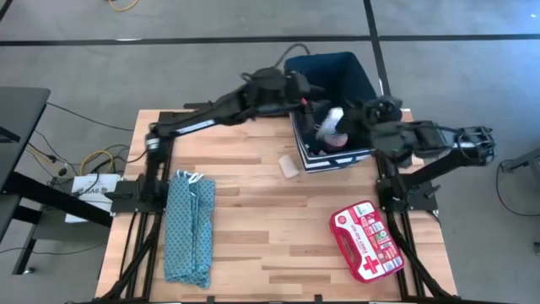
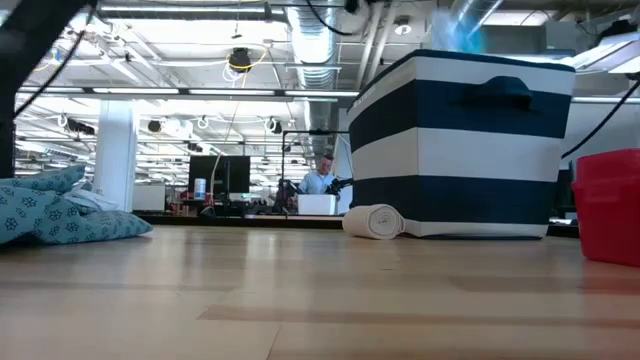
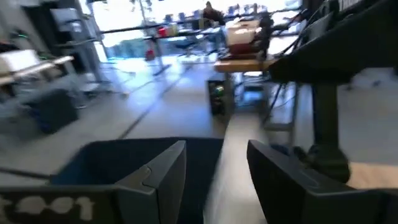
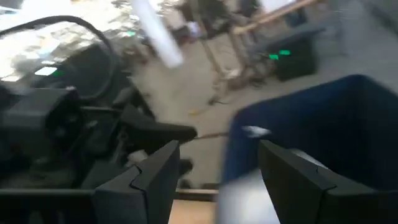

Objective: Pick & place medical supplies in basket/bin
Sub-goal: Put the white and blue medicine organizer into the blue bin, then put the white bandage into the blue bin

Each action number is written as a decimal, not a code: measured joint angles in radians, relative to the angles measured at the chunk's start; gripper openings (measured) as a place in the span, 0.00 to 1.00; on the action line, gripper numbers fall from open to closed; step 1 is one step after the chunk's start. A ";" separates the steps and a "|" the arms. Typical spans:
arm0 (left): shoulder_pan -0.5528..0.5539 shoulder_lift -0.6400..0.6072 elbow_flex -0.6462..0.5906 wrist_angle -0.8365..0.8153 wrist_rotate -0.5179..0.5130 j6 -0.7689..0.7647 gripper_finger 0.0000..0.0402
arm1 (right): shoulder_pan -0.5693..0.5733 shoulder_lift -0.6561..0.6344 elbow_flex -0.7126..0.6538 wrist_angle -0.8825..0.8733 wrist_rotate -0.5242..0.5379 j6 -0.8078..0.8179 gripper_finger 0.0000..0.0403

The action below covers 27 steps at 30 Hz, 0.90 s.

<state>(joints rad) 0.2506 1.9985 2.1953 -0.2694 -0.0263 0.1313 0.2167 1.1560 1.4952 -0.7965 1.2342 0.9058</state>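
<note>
Hovering over the navy fabric bin (image 1: 331,69) at the surface's far edge, left pincer (image 3: 214,180) and right pincer (image 4: 217,180) both partly open and empty, meeting above white and pink supplies (image 1: 331,127) lying inside. Judging by that, roughly midway: some items binned, yet beige bandage roll (image 1: 289,165), soft and cylindrical, resting just beside the bin's striped base, and glossy red-and-white pouch (image 1: 366,241), flat and rectangular, well apart near the front, both left to collect. Lying at the left, untouched, folded teal cloth (image 1: 190,225).

Folded teal cloth (image 1: 189,226) on wooden table (image 1: 253,245) left side; person (image 2: 321,176) seated beyond.
</note>
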 joint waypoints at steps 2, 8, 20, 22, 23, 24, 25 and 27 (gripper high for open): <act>0.011 0.067 0.064 -0.005 0.047 -0.035 0.41 | -0.065 0.010 0.000 -0.129 -0.038 0.086 0.52; 0.043 0.225 0.160 -0.058 0.009 -0.032 0.41 | -0.172 0.052 0.001 -0.607 -0.125 0.438 0.51; 0.070 0.138 0.162 -0.051 0.033 0.014 0.41 | -0.166 -0.025 0.001 -0.498 -0.081 0.255 0.50; 0.074 0.093 0.162 -0.106 0.039 0.025 0.41 | -0.142 -0.040 0.001 -0.448 -0.081 0.189 0.50; 0.074 0.072 0.162 -0.125 0.040 0.030 0.41 | -0.126 -0.045 0.001 -0.425 -0.081 0.161 0.51; 0.074 0.049 0.162 -0.155 0.041 0.035 0.41 | -0.109 -0.049 0.001 -0.399 -0.081 0.136 0.51; 0.074 0.026 0.162 -0.189 0.041 0.042 0.41 | -0.092 -0.053 0.001 -0.373 -0.080 0.108 0.51; 0.074 -0.018 0.162 -0.247 0.041 0.048 0.41 | -0.055 -0.057 0.001 -0.320 -0.076 0.036 0.51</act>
<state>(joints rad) 0.3244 1.9804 2.3577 -0.5165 0.0143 0.1794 0.1612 1.0993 1.4963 -1.1165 1.1580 0.9415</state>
